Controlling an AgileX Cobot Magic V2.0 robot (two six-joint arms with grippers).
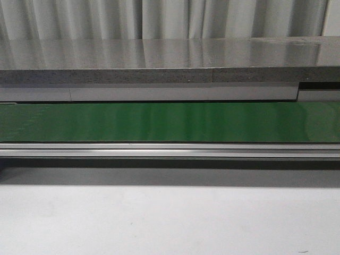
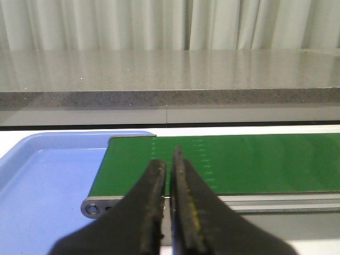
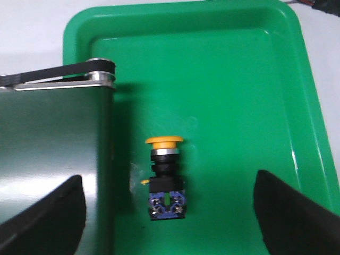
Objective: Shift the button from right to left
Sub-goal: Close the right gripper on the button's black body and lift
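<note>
Button (image 3: 165, 178) lay on its side in green tray (image 3: 239, 79), just beside conveyor belt (image 3: 53, 143) end, between right end effector (image 3: 169, 210) fingers, spread wide, not touching. Left end effector (image 2: 169, 175) closed, empty, above belt near blue tray (image 2: 42, 186).

Glossy plastic green tray (image 3: 255, 64) holds the button (image 3: 166, 178) with its smooth cap.

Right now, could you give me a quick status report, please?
Left hand shut, empty, over the belt end. Right hand open above the button. Button lies in green tray, ungrasped. Nothing blocking it.
</note>
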